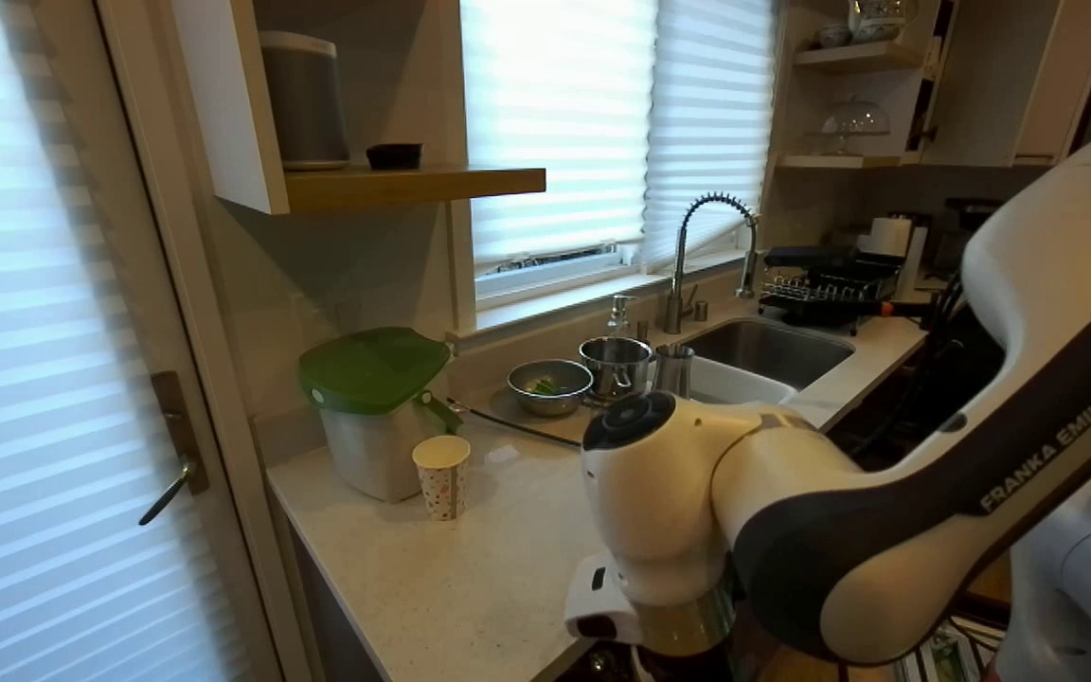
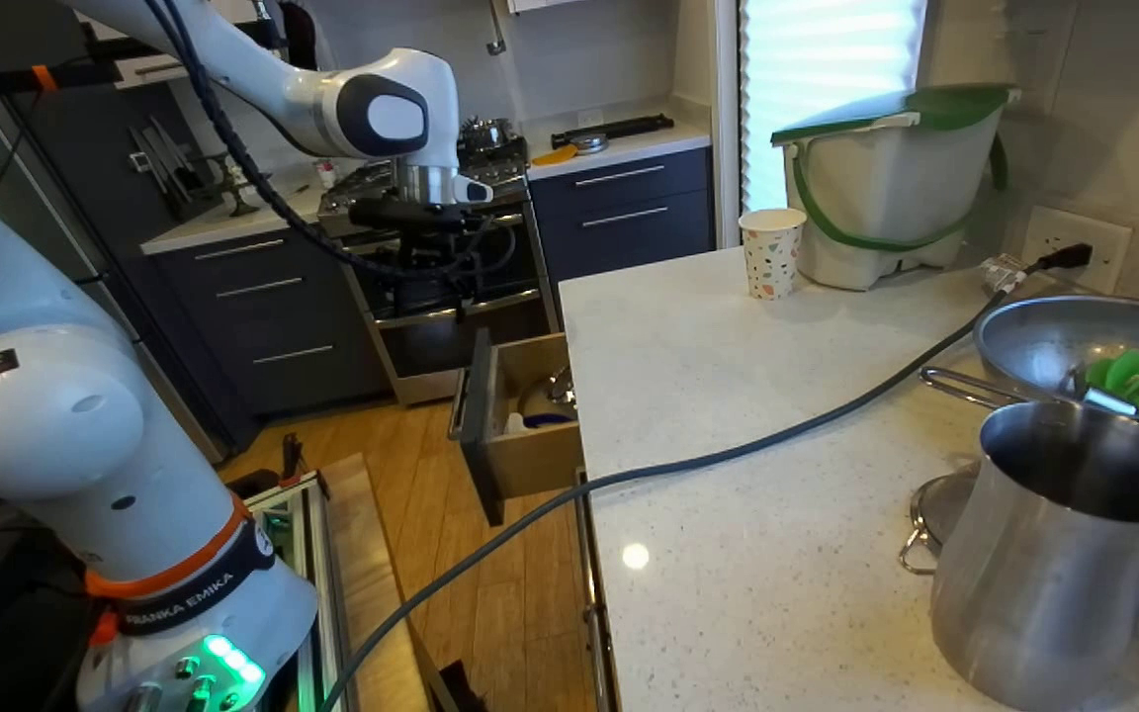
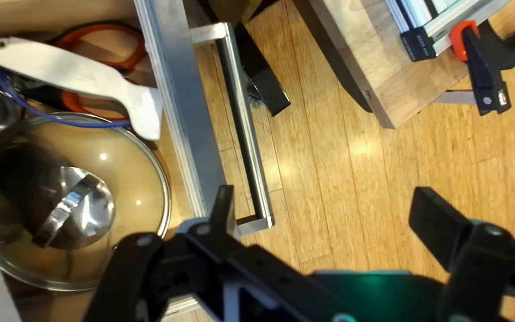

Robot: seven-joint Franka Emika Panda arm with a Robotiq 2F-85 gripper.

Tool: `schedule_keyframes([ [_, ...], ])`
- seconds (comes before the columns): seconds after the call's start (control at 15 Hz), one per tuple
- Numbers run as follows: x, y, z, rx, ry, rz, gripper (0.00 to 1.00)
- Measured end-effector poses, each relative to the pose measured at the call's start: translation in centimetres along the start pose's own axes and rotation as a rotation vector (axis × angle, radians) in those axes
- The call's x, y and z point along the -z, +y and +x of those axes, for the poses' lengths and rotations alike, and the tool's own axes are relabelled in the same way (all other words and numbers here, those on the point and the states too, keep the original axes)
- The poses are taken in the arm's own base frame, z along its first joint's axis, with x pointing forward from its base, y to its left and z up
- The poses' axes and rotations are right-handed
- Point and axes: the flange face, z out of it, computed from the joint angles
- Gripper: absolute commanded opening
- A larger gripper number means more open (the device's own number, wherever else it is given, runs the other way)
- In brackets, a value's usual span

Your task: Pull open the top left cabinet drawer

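Your hand (image 3: pixel 324 201) gapes, grasping nothing, the handle (image 3: pixel 243 120) toward ten o'clock in wrist view; presumably spread because the drawer (image 3: pixel 186 103) stands extended.

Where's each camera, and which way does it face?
Exterior view: apparently off a corner of the counter, facing the sink; arm at right.
Exterior view: above the counter near the pitcher, facing the stove; arm and base at left.
Wrist view: on the arm, looking down at the open drawer; open gripper at bottom.
Both exterior views share the cup and bin.
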Motion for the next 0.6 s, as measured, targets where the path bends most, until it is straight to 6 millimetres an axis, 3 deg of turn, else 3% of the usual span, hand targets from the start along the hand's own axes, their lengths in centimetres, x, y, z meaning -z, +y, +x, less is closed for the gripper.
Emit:
schedule_keyframes([
  [0.33, 5.8, 0.1, -3.2, -0.176, -0.066, -0.1, 1.0],
  [0.6, 9.1, 0.6, -5.2, -0.346, -0.075, -0.177, 1.0],
])
